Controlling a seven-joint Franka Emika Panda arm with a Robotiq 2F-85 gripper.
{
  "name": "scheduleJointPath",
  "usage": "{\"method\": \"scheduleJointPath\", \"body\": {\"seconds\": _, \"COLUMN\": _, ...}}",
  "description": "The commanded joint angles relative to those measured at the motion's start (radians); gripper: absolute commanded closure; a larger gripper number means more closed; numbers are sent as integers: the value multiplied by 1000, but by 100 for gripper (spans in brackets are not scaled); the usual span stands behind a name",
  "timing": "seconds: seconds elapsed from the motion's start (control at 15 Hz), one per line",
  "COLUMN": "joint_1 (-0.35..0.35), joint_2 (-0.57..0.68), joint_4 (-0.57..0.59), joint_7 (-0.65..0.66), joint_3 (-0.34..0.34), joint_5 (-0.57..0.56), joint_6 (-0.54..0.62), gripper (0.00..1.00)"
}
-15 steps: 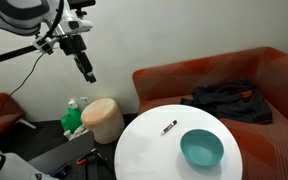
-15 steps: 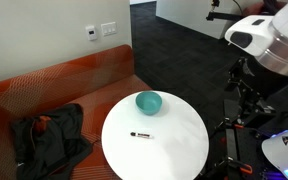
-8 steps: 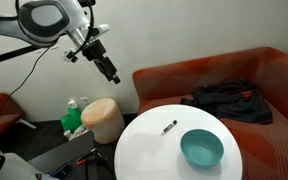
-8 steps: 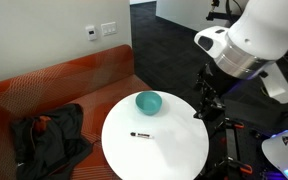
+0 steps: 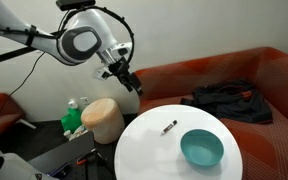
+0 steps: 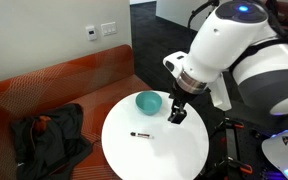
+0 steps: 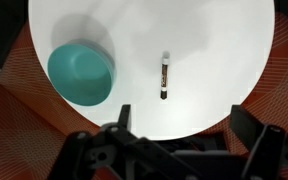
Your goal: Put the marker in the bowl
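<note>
- Swinging in from the side since a second ago, the arm (image 6: 224, 50) now carries the jaws well above the counter (image 6: 154, 150); the marker (image 6: 141, 135) and the bowl (image 6: 149, 102) lie where they lay before.
- Only the wrist view looks straight down: two dark fingers (image 7: 122, 118) stand wide apart at its 6 o'clock edge with nothing between them, so the jaws are open and empty.
- In that view the marker (image 7: 165, 78) lies bare on the white counter (image 7: 224, 50), at 3 o'clock from the bowl (image 7: 81, 73), apart from it and not touching.
- Its long axis there runs 12 to 6 o'clock, with the lighter end toward 12.
- In an exterior view the marker (image 5: 169, 127) slants from 7 to 1 o'clock, at 10 o'clock from the bowl (image 5: 202, 148).
- Count: one marker, one bowl, one round counter, one arm.
- Only an exterior view shows a tan stool (image 5: 104, 120) past the counter's 9 o'clock side.
- Farther back, both exterior views show the red sofa (image 6: 74, 75) with a heap of dark cloth (image 6: 49, 135) on it.
- Wall plates (image 6: 102, 30) show in an exterior view.
</note>
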Motion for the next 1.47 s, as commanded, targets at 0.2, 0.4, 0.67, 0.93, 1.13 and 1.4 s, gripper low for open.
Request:
{"method": "scheduleJointPath", "body": {"seconds": 0.2, "joint_1": 17, "joint_2": 109, "joint_4": 50, "joint_7": -2, "joint_3": -42, "joint_5": -14, "joint_6": 29, "gripper": 0}}
{"method": "scheduleJointPath", "body": {"seconds": 0.4, "joint_1": 19, "joint_2": 132, "joint_4": 66, "joint_7": -2, "joint_3": -45, "joint_5": -13, "joint_6": 29, "gripper": 0}}
{"method": "scheduleJointPath", "body": {"seconds": 0.67, "joint_1": 16, "joint_2": 190, "joint_4": 101, "joint_7": -18, "joint_3": -52, "joint_5": 4, "joint_6": 48, "gripper": 0}}
{"method": "scheduleJointPath", "body": {"seconds": 0.93, "joint_1": 16, "joint_2": 319, "joint_4": 177, "joint_7": -74, "joint_3": -66, "joint_5": 42, "joint_6": 38, "gripper": 0}}
{"method": "scheduleJointPath", "body": {"seconds": 1.13, "joint_1": 17, "joint_2": 416, "joint_4": 243, "joint_7": -106, "joint_3": -77, "joint_5": 71, "joint_6": 30, "gripper": 0}}
{"method": "scheduleJointPath", "body": {"seconds": 1.4, "joint_1": 14, "joint_2": 535, "joint_4": 325, "joint_7": -144, "joint_3": -79, "joint_5": 110, "joint_6": 32, "gripper": 0}}
